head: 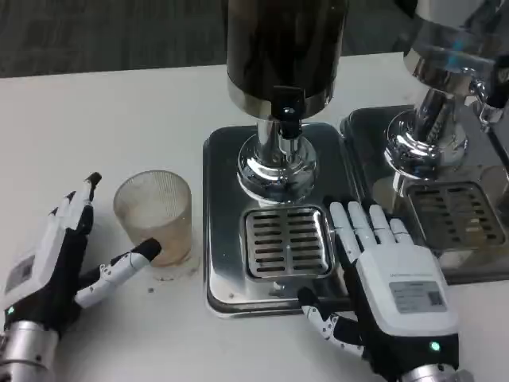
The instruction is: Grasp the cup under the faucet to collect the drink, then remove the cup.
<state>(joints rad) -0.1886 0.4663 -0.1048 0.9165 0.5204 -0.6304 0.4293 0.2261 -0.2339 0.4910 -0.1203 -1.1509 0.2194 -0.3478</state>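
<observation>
The cup (153,215) is stood on the table just left of the tray (219,239), not under the faucet (285,111). The left hand (60,267) is spread around it, ungripped; the right hand (390,278) is laid flat on the tray's right edge, seemingly steadying it.

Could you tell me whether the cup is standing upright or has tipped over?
Upright. The cup stands on its base on the white table, its open rim facing up, left of the drip tray.

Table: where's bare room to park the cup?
Bare table behind the cup, left of the dispenser tray. The drip grate is bare too. Crowded at the front: left robot hand, right robot hand.
</observation>
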